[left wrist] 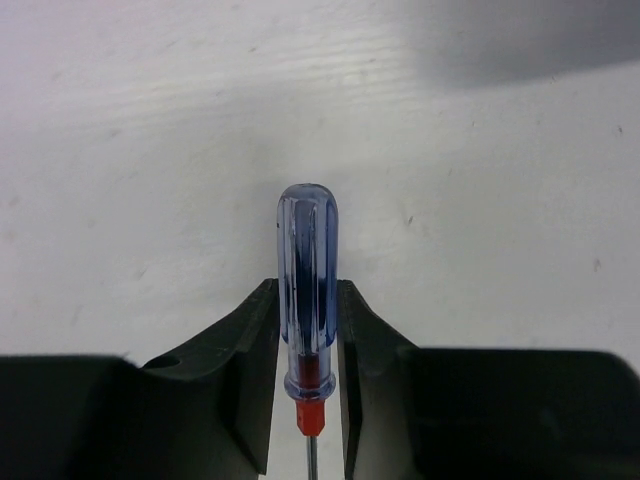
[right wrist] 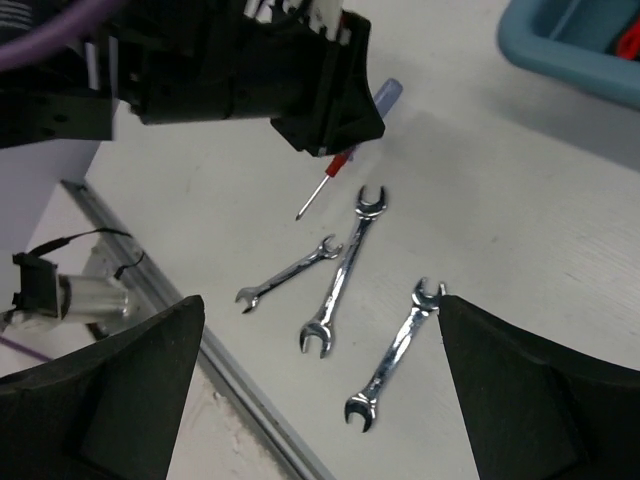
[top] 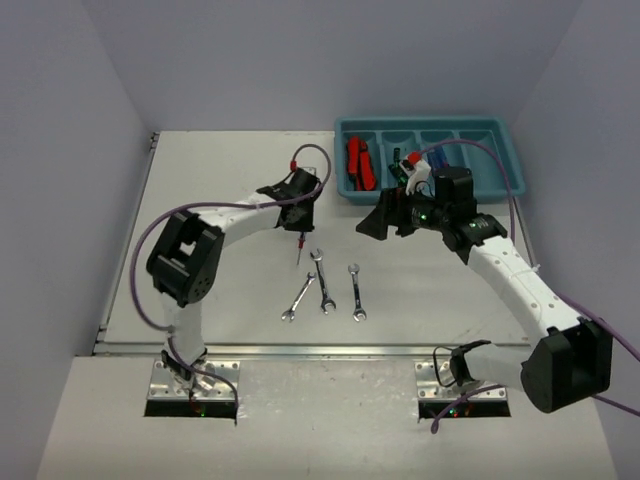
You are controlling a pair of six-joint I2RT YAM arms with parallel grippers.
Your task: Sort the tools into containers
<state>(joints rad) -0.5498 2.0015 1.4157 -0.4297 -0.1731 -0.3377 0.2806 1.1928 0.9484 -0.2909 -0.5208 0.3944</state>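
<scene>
My left gripper (left wrist: 307, 335) is shut on a blue-handled screwdriver (left wrist: 307, 270), its jaws pressed against both sides of the clear blue handle. From above, the left gripper (top: 300, 212) is left of the table's centre, with the screwdriver's thin shaft (top: 299, 250) poking out toward the near edge. Three silver wrenches (top: 298, 299) (top: 322, 281) (top: 356, 291) lie flat just in front of it. My right gripper (right wrist: 320, 300) hangs open above these wrenches (right wrist: 343, 270), holding nothing. The teal tray (top: 516, 160) stands at the back right with red-and-black tools (top: 358, 163) in its leftmost compartment.
The right arm's wrist (top: 445, 195) covers part of the tray's front. A metal rail (top: 300, 350) runs along the table's near edge. Grey walls close in the left, back and right sides.
</scene>
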